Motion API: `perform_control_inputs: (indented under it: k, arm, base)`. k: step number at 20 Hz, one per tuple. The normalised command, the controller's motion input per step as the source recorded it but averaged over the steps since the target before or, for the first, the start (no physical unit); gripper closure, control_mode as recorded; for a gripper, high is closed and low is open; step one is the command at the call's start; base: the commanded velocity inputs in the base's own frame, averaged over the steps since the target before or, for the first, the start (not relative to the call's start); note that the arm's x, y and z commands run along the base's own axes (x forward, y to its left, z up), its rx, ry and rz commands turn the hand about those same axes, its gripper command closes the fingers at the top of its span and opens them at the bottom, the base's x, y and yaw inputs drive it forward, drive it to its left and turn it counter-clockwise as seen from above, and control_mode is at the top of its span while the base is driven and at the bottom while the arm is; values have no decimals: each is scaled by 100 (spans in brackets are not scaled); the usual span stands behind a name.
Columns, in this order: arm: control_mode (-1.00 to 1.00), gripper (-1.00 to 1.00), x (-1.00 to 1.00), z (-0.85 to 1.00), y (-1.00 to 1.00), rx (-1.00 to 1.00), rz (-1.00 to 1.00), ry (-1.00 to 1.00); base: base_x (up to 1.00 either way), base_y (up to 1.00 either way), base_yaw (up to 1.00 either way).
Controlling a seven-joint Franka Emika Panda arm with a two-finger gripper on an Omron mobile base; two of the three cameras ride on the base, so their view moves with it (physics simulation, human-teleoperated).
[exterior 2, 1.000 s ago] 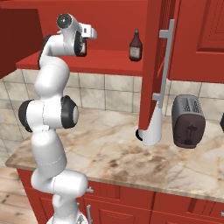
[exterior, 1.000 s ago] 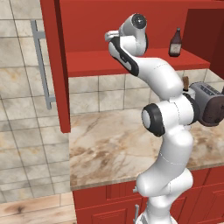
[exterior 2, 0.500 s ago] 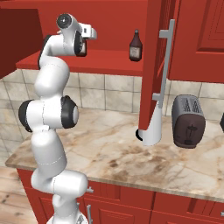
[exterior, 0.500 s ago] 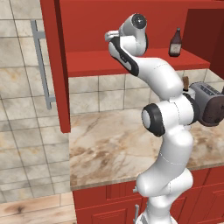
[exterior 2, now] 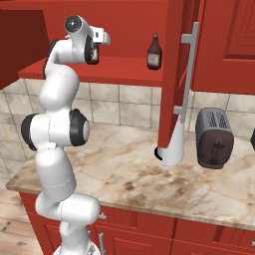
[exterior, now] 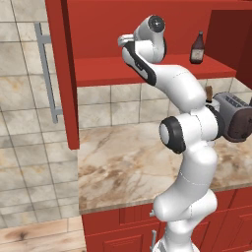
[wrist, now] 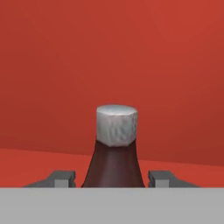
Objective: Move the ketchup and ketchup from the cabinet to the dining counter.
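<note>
From behind the arm's left side, the open red cabinet (exterior: 147, 39) fills the upper frame. One ketchup bottle (exterior: 197, 48) stands upright on the inner shelf at about two o'clock, well apart from the hand, which reaches into the cabinet near twelve o'clock. Below, a marbled worktop (exterior: 123, 157) backed by tiles carries a dark toaster (exterior: 237, 116) at three o'clock.

From behind the arm's right side, the same bottle (exterior 2: 154, 53) sits at roughly one o'clock on the shelf, with nothing else beside it. The hand is at eleven o'clock, with a dark shape at its tip. An open cabinet door (exterior 2: 177, 74) hangs in front of a white paper-towel roll (exterior 2: 173, 144) on the worktop, the toaster (exterior 2: 214, 138) standing just beside it at three o'clock.

Looking along the hand, the second ketchup bottle (wrist: 114, 153) rises dead centre, pale cap up, between the two fingertips (wrist: 61, 178) of the gripper (wrist: 113, 179). The jaws stand narrowed close to the bottle's shoulders, a sliver of gap visible either side; whether they grip yet cannot be told.

Judging by this, the task is at its start: both bottles remain in the cabinet, neither has reached the dining counter, and the first pickup looks to be in hand.
</note>
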Motion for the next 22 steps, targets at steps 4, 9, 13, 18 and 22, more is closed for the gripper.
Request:
perform_control_inputs:
  k: [4, 9, 13, 18, 22]
  arm:
    - [-100, 100, -16, -5, -1, 0, 0, -3]
    - [-100, 100, -58, -16, 0, 0, 0, -18]
    - [-100, 100, -65, -13, 0, 0, -1, -15]
    - [-100, 100, -62, 0, -1, 5, -1, -2]
    - [-100, 100, -69, 12, 0, 4, -1, 0]
  base:
    - [0, 0, 0]
    - [0, 0, 0]
    - [0, 0, 0]
    - [0, 0, 0]
    - [0, 0, 0]
